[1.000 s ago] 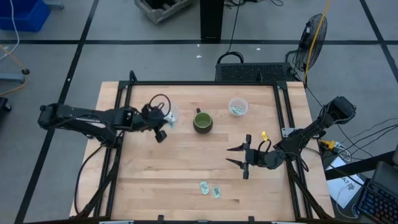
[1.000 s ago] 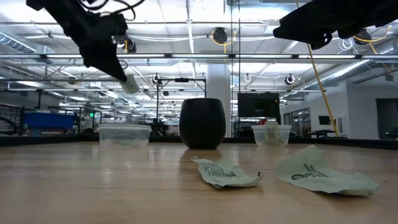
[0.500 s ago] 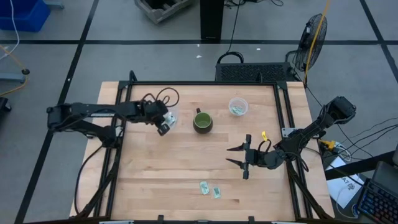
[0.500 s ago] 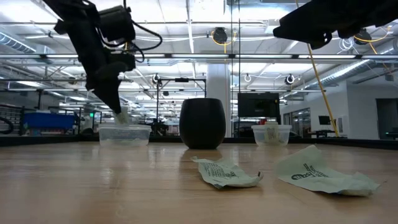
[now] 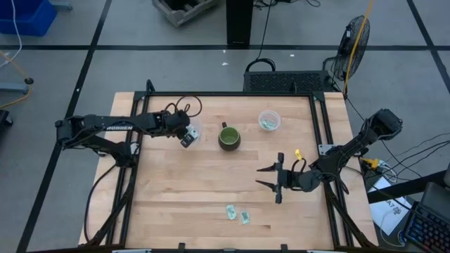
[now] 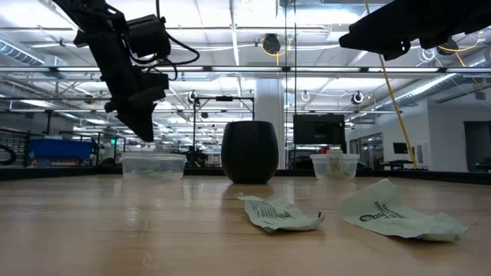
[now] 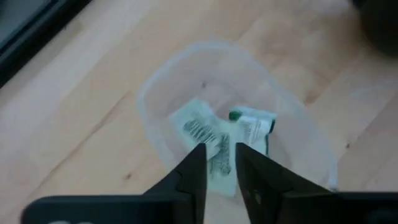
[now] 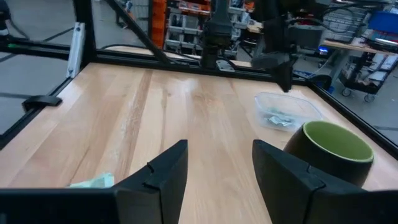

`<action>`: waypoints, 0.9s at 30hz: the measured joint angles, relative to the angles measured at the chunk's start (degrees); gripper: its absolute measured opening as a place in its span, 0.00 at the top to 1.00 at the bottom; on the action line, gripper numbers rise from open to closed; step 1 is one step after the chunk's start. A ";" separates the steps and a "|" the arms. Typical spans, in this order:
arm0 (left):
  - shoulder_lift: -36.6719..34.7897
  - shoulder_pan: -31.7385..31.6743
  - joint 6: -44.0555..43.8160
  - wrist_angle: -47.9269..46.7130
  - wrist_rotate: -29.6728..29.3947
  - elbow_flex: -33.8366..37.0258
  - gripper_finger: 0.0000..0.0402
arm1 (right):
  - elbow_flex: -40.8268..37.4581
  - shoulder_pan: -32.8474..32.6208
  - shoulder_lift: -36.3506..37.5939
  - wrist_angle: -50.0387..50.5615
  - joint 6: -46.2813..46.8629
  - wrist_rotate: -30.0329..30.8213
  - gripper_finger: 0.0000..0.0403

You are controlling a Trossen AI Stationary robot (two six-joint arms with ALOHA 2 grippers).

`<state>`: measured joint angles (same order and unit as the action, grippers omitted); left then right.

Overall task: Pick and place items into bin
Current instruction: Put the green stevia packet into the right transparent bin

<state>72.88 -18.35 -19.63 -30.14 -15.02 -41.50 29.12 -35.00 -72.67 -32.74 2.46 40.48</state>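
Packets [image 7: 217, 140] lie in the clear bin [image 7: 155, 93] directly under the left pincer [image 7: 216, 165], whose fingers stand slightly parted with nothing between them; it hovers just above the bin, left of the mug [image 5: 229, 136] on the far half of the worktop [image 5: 211, 183].

Two more packets [image 5: 237, 213] lie side by side near the worktop's near edge, roughly midway across, their long axes running about near-to-far. In the low view both sit flat and crumpled.

Right pincer [image 5: 269, 178] hangs released above the worktop, right of centre, fingers pointing left. The loose packets lie to its near-left, close by; the left pincer is well apart from them. In my judgement the right arm is the nearer for the next pick.

A second clear tub [image 5: 268, 120] with contents stands far right of the mug.
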 joint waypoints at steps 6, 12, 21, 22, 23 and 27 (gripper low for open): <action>-1.26 2.15 -2.61 4.99 6.19 -0.02 0.67 | 0.01 -0.04 -2.68 -6.72 -1.89 -10.78 0.58; -4.53 10.56 -7.47 16.29 10.13 -0.02 0.66 | 2.30 -0.13 -9.70 -7.55 -1.62 -15.44 0.58; -5.44 28.07 -2.86 40.22 8.57 -0.07 0.66 | 13.64 -0.39 -17.76 12.18 10.47 -18.33 0.58; -5.44 29.52 -1.92 41.29 8.30 -0.07 0.66 | 14.12 -0.67 -18.36 12.53 11.42 -18.75 0.58; -5.44 30.95 -1.39 42.36 7.56 -0.07 0.65 | 14.60 -0.79 -19.12 12.55 11.87 -19.69 0.58; -5.40 36.00 -0.53 45.05 4.22 -0.07 0.66 | 16.33 -1.57 -22.49 12.44 13.76 -20.67 0.58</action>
<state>67.48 17.65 -20.16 14.91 -10.80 -41.56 45.45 -36.58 -95.16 -20.30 16.21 19.81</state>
